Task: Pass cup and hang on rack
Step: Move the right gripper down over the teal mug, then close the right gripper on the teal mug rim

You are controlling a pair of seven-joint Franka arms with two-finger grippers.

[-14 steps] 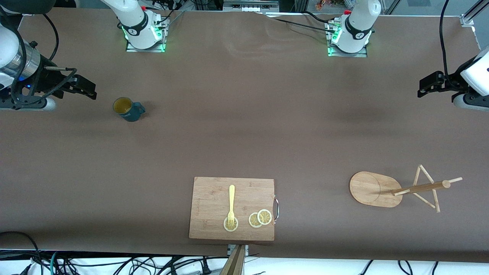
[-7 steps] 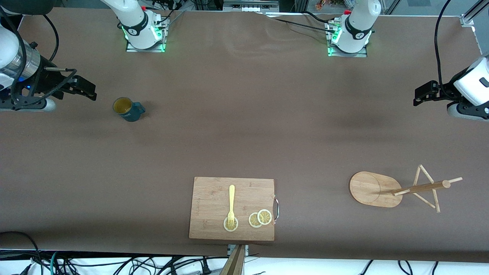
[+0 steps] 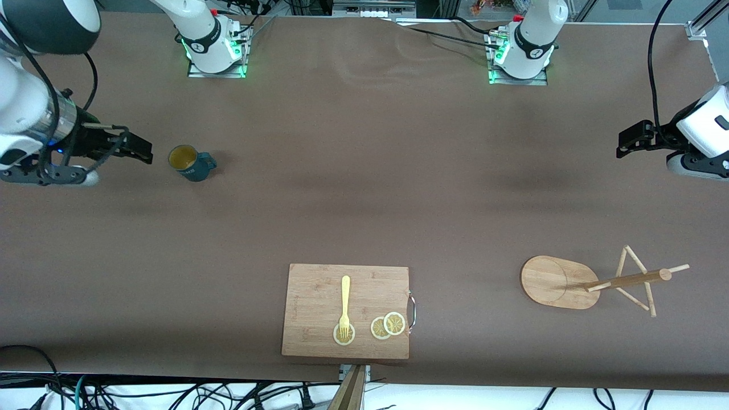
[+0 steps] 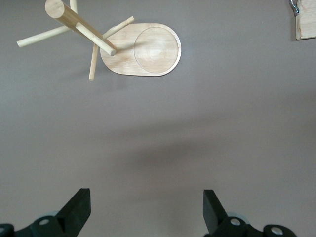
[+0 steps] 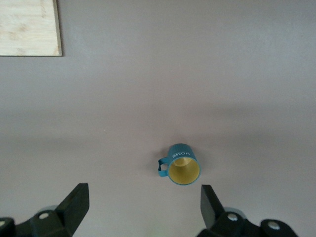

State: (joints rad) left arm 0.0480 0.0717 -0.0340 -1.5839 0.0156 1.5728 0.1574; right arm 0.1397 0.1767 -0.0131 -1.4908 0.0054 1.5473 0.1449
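Teal cup (image 3: pixel 192 163): stands upright on the brown desk (image 3: pixel 353 171), just beside the right claw (image 3: pixel 142 152), handle pointing away from that claw.
Right claw: high over the desk at the right arm's end, fingers (image 5: pixel 75 205) wide apart, holding nothing.
Left claw (image 3: pixel 625 145): over the desk at the left arm's end, fingers (image 4: pixel 79 207) apart, empty, waiting.
Rack (image 3: pixel 592 279): light wood, stands well apart from the left claw and closer to the front camera.
Board (image 3: pixel 346 310): wood, far from both claws, with a yellow fork (image 3: pixel 344 304) and lemon slices (image 3: pixel 387 326) on it.
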